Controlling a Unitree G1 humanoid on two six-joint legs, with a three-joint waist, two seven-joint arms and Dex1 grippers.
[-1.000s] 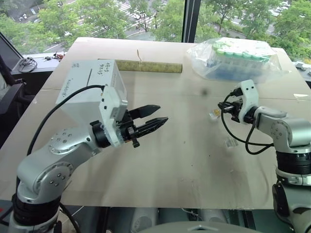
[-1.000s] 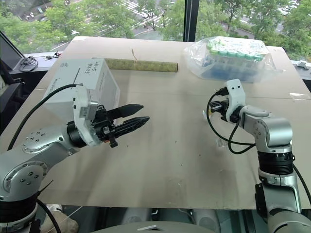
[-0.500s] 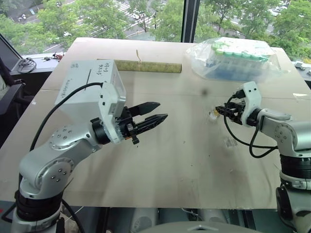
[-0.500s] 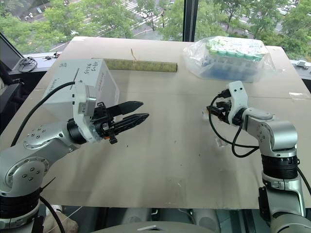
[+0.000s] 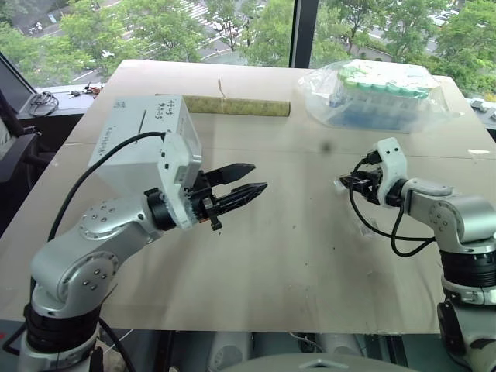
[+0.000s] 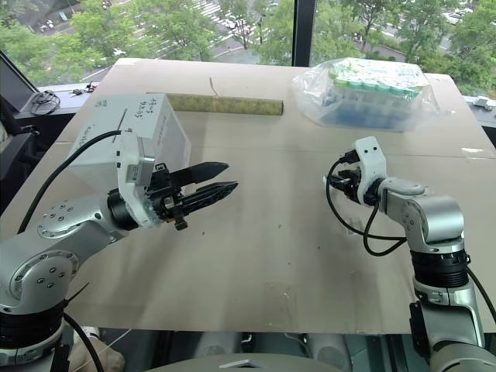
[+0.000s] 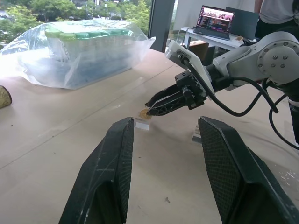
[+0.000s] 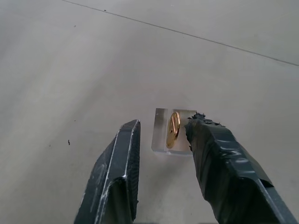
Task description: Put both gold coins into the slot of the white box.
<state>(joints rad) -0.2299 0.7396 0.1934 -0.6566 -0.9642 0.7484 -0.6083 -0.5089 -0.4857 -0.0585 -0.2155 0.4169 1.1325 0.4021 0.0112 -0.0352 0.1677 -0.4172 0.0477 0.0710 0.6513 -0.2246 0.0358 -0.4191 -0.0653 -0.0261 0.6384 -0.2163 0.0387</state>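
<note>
A gold coin point(image 8: 173, 129) stands on edge in a small clear plastic block point(image 8: 160, 135) on the table, far right. My right gripper point(image 8: 163, 122) is open, low over the table, one finger on each side of the block; the coin sits close to one fingertip point(image 8: 198, 126). In the left wrist view the same coin point(image 7: 143, 112) shows at the right gripper's point(image 7: 149, 107) tips. The white box point(image 5: 139, 143) stands at the left, with its slot point(image 5: 139, 122) on top. In front of the box my left gripper point(image 5: 252, 179) hangs open and empty above the table.
A clear bag of green-capped tubes point(image 5: 380, 93) lies at the back right. A long cardboard roll point(image 5: 236, 106) lies at the back middle. Another clear piece point(image 7: 196, 138) rests near the right gripper. A laptop point(image 7: 216, 18) and a person point(image 7: 280, 11) are beyond the table.
My right gripper has gone from shut to open and now straddles the coin's clear block. The left arm has kept still.
</note>
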